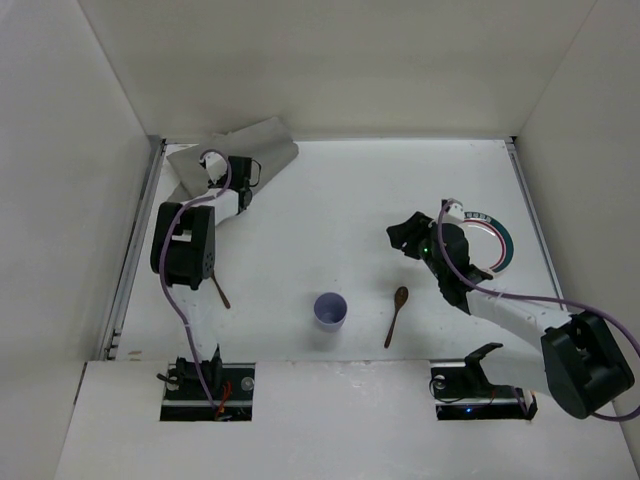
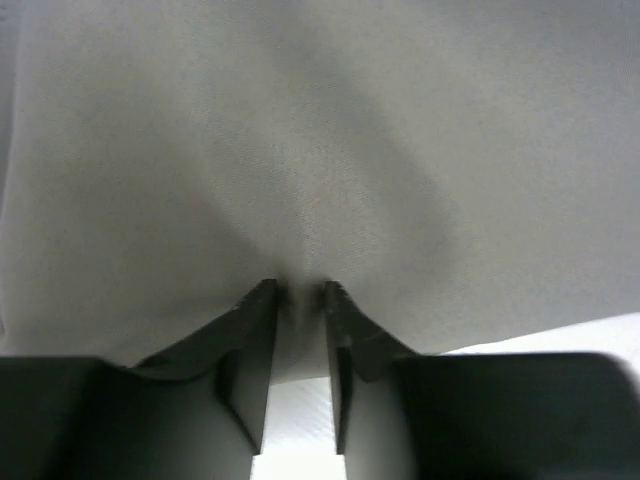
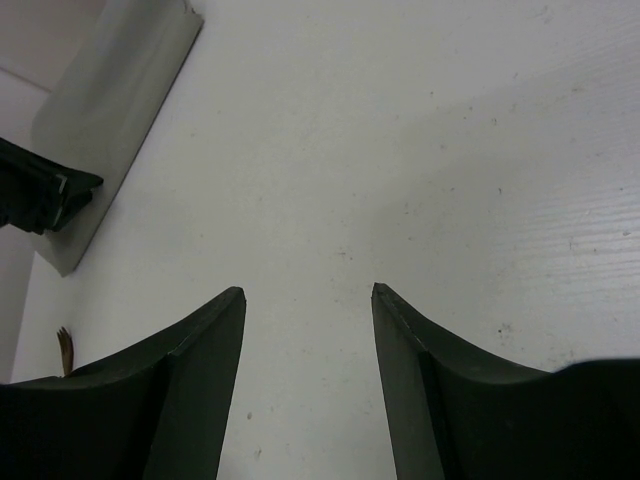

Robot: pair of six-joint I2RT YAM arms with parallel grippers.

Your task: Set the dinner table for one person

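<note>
The white dinner table (image 1: 330,200) bears a grey cloth placemat (image 1: 262,140) at its far left corner. My left gripper (image 1: 240,172) is shut on the placemat's edge, and the cloth is bunched and lifted there. In the left wrist view the placemat (image 2: 320,150) fills the frame and is pinched between the fingertips of the left gripper (image 2: 300,292). My right gripper (image 1: 405,238) hangs open and empty over bare table at right of centre. It holds nothing in the right wrist view (image 3: 308,295) either. The placemat (image 3: 120,110) shows there at the upper left.
A lilac cup (image 1: 330,310) stands at the near middle. A wooden spoon (image 1: 397,312) lies to its right. A second wooden utensil (image 1: 220,290) lies partly under the left arm. A plate (image 1: 495,240) with a green and red rim lies behind the right arm. White walls bound the table.
</note>
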